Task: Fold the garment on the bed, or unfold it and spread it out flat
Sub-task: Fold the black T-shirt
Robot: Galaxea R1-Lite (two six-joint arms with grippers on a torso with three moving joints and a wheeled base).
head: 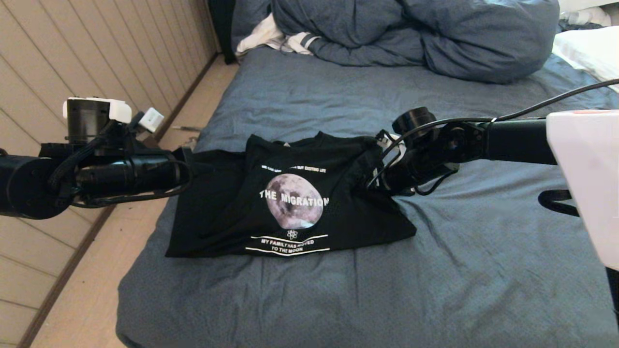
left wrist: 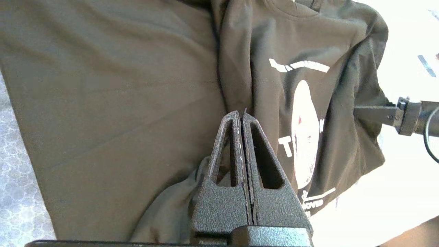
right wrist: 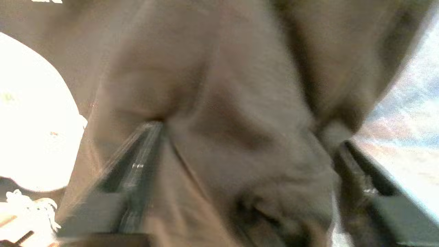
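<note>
Garment [head: 290,193] between end effectors (left [left wrist: 242,115] pinching)

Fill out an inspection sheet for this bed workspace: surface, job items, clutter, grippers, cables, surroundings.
Surface: bed with wrinkled blue-grey sheet.
Job's things: black T-shirt lies partly folded, moon graphic facing up, one plain panel spread toward the robot's left.
Clutter: bunched duvet and white striped cloth at the far end; white pillow at far right.
Grippers: left gripper shut at a fold of the shirt; whether it pinches cloth cannot be told. Right gripper open, shirt fabric bunched between its fingers.
Cables: black cable runs along the right arm.
Surroundings: wood-panelled wall, pale floor.
</note>
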